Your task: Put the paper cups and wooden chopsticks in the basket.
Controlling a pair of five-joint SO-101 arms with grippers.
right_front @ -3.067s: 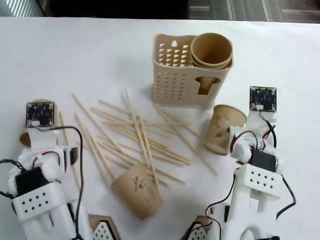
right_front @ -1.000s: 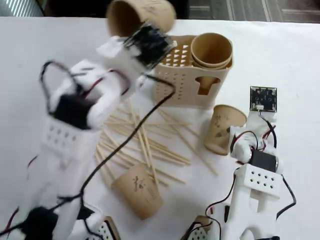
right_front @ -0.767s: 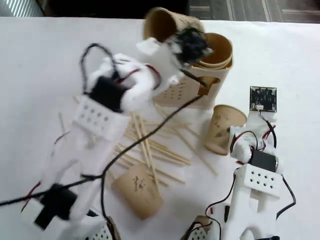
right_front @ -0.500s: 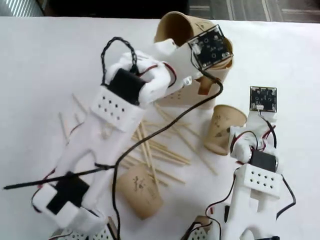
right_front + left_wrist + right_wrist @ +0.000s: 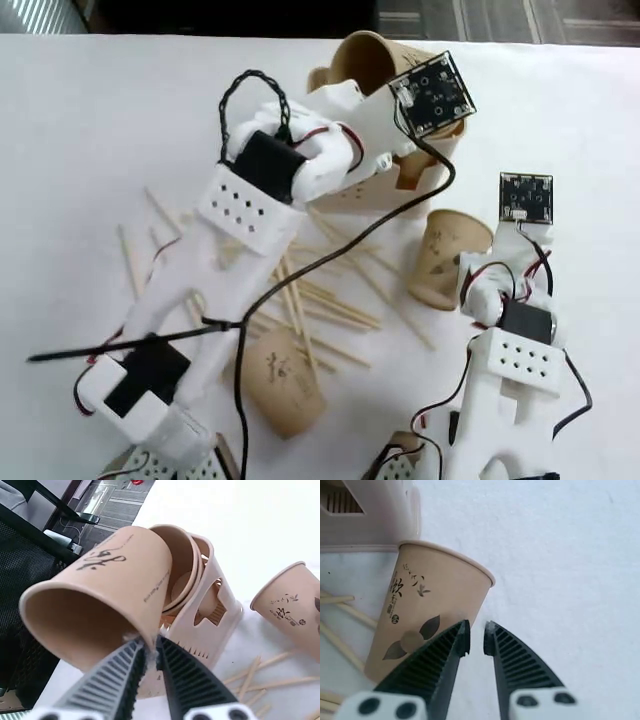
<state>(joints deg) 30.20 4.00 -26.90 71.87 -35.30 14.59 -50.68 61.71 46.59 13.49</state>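
Left wrist view: what is the left claw (image 5: 150, 649) on?

It is clamped on the rim of a tan paper cup with dark brush marks (image 5: 100, 595), pinching the wall at the mouth.

Where is that held cup against the basket?

It is tilted over the open top of the beige perforated plastic basket (image 5: 220, 615), with its base end toward the basket and its mouth turned away. A pair of nested cups (image 5: 182, 565) of the same tan paper already stands in one compartment, and the held cup's base is right by their rims. I cannot tell whether it touches them.

And the right claw (image 5: 476, 630)?

Its jaws stand a slim gap apart with nothing between them. It is low over the white counter (image 5: 560, 555), just beside a second printed paper cup (image 5: 430, 610). That side-lying cup is near the basket's front wall, with its mouth toward the basket.

Anything else from the high view?

A third paper cup (image 5: 280, 385) lies on its side well apart from the basket, on the near side. The thin pale wooden chopsticks (image 5: 335, 305) are scattered on the counter between the basket and that far cup, some crossing each other and a few reaching up to the cup's edge. The left arm stretches across them to the basket.
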